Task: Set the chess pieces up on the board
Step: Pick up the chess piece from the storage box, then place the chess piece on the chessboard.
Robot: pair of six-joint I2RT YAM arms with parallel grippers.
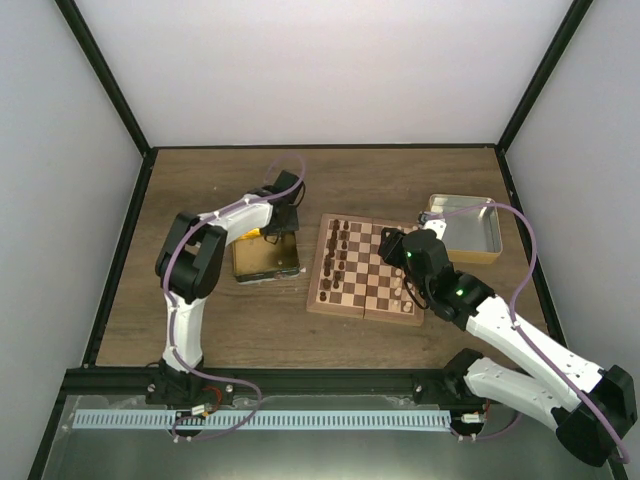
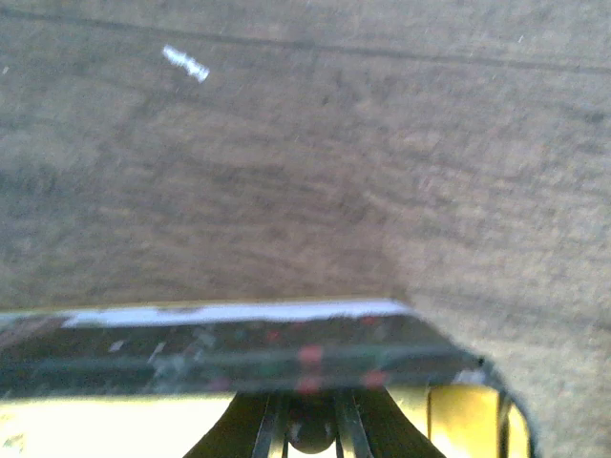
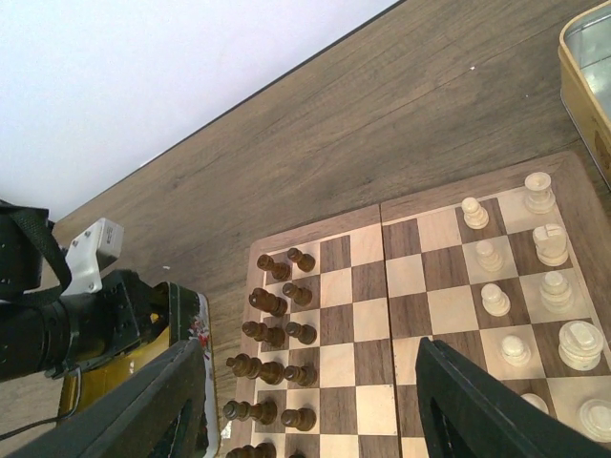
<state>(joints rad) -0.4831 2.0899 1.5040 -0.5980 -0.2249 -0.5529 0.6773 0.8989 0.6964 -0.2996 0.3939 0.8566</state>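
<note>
While dipping toward the shiny gold rectangular tin [image 1: 262,268] just left of the board, shows the left gripper [image 2: 310,420] with jaws pressed close together. Catches a small dark rounded shape [image 2: 310,439] between the finger ends in the left wrist view. Too blurred to name, and cannot tell whether it is gripped.

Finds the square wooden chessboard with light and dark brown checkered squares [image 1: 372,272] lying flat on the brown wood-grain tabletop [image 1: 200,320]. Places it between the gold tin and an open rectangular metal tin with a silver inside [image 1: 468,232], which sits just past the board's far right corner.

Finds tiny dark brown wooden chessmen [image 3: 277,334] standing upright in two files along the board's left edge, the side nearest the gold tin. Finds tiny pale cream wooden chessmen [image 3: 551,243] upright along the opposite, right edge.

Holds the right gripper [image 3: 307,382] above the board's right half, near the cream men. Shows its jaws spread wide, the black fingers [image 3: 172,401] well apart, with checkered squares and dark brown men in view between them and nothing gripped.
</note>
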